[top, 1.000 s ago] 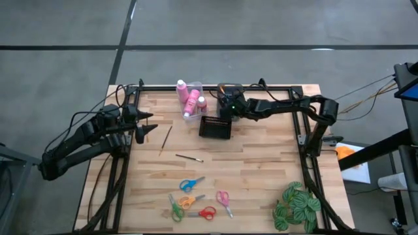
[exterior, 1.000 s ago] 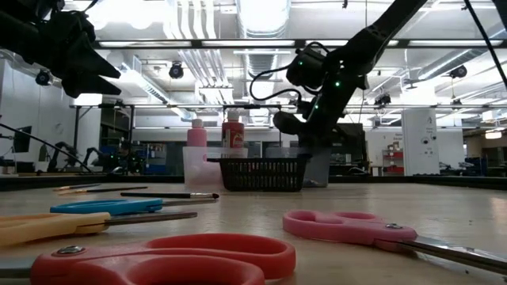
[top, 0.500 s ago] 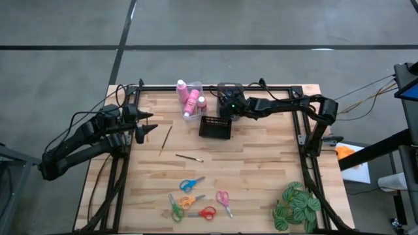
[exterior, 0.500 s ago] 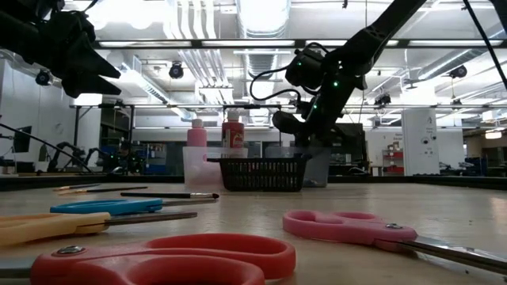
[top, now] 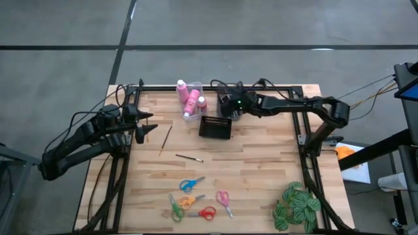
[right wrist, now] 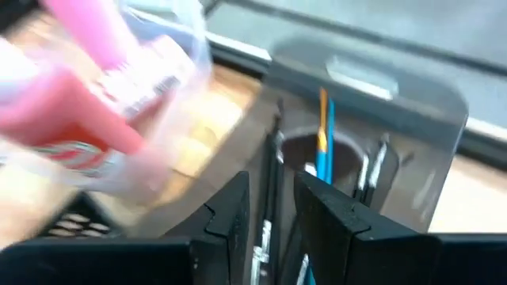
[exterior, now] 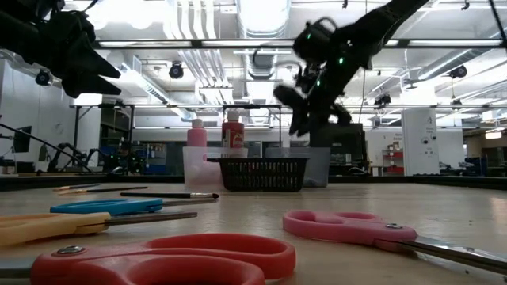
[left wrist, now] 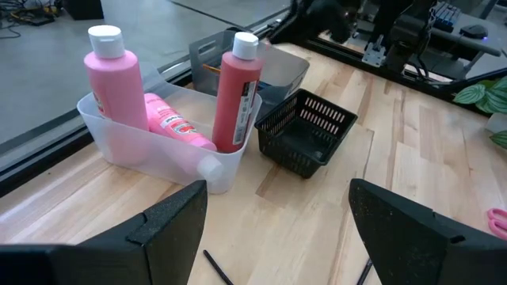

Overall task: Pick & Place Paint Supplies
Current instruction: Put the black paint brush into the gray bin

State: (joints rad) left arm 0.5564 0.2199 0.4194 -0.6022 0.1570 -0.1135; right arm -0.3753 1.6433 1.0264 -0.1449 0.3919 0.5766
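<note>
Near edge: green leafy plant (top: 296, 206) at the right corner; five scissors (top: 197, 200) with coloured handles scattered on the wooden table (top: 261, 163); mid-table: three paintbrushes (top: 189, 158), loose and apart; my left gripper (top: 145, 125) hovers at the left side, fingers spread wide, nothing held; far side: black basket (top: 216, 127); clear bin (top: 191, 104) holding three pink bottles (left wrist: 237, 92); my right gripper (top: 227, 105) above the grey holder (right wrist: 364, 119) of brushes, fingers (right wrist: 230, 215) slightly parted, empty.
</note>
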